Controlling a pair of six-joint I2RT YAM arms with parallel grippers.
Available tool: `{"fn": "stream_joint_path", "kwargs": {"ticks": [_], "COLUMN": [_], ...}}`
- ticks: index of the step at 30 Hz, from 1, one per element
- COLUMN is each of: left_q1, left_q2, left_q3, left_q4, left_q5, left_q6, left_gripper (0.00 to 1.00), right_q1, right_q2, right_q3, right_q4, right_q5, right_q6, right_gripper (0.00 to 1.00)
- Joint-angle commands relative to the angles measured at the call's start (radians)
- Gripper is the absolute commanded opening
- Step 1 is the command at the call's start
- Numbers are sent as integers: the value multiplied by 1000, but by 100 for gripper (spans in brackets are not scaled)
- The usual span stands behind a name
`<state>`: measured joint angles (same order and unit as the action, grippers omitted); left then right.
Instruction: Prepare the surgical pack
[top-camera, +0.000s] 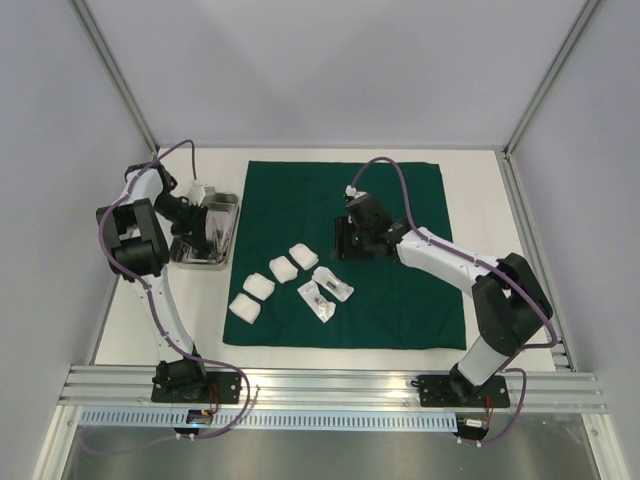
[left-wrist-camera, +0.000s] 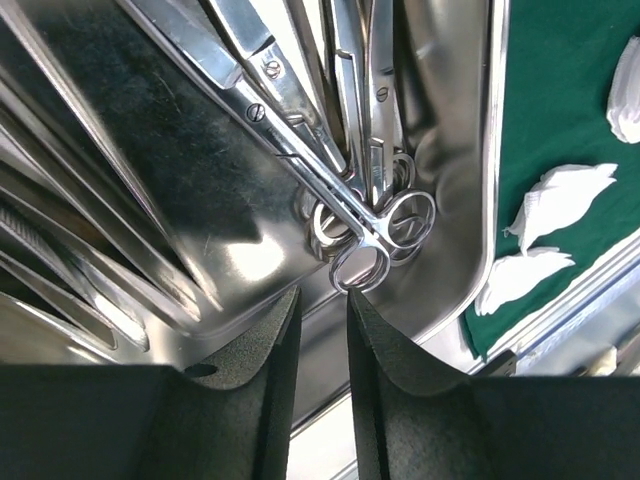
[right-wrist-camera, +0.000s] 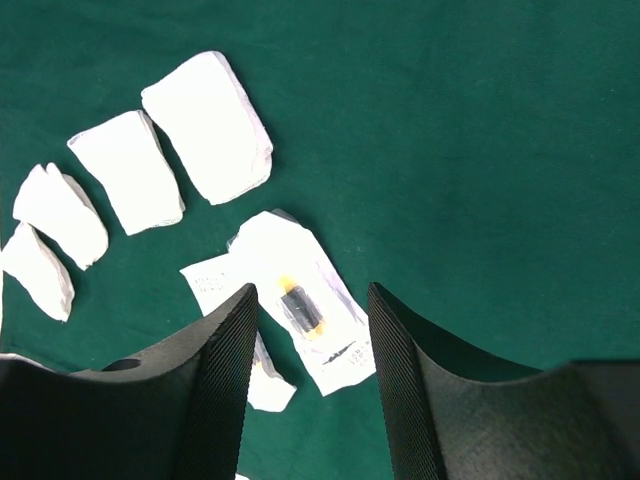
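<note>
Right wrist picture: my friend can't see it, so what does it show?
Two open black fingers hang over a green cloth, a white packet showing between their tips. A second packet peeks out beside it, and four white gauze squares lie in a row at upper left.

Top camera looks down from high at six o'clock. Left wrist camera peers close into the shiny steel tray (left-wrist-camera: 200, 180), nine o'clock; right's close over white gauze squares (right-wrist-camera: 210, 125), shared by all.
</note>
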<state>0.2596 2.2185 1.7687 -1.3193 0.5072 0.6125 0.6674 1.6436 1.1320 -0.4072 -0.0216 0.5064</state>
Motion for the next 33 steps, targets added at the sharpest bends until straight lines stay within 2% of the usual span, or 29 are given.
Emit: {"fn": "stream_joint_path", "kwargs": {"ticks": [1, 10, 16, 23, 31, 33], "left_q1": [1, 1, 1, -6, -51, -60], "left_q2": [-31, -109, -190, -287, -396, -414], "left_q3": [38, 32, -12, -103, -212, -222], "left_q4": [-4, -18, -28, -21, -12, -14], "left_q5": [-30, -38, 8, 77, 79, 80], "left_q6": [6, 9, 12, 10, 24, 23], "left_gripper": [33, 37, 37, 37, 37, 37], "right_q1": [9, 64, 124, 136, 143, 143], "right_q2": [13, 39, 73, 169, 232, 240], "right_q3": [38, 68, 87, 120, 130, 127], "right_q4": [-4, -82, -140, -166, -176, -177], "right_q5": [-15, 20, 83, 49, 69, 71], "right_q6": [-22, -104, -167, -204, -218, -218], "right_gripper": [49, 50, 52, 54, 45, 38]}}
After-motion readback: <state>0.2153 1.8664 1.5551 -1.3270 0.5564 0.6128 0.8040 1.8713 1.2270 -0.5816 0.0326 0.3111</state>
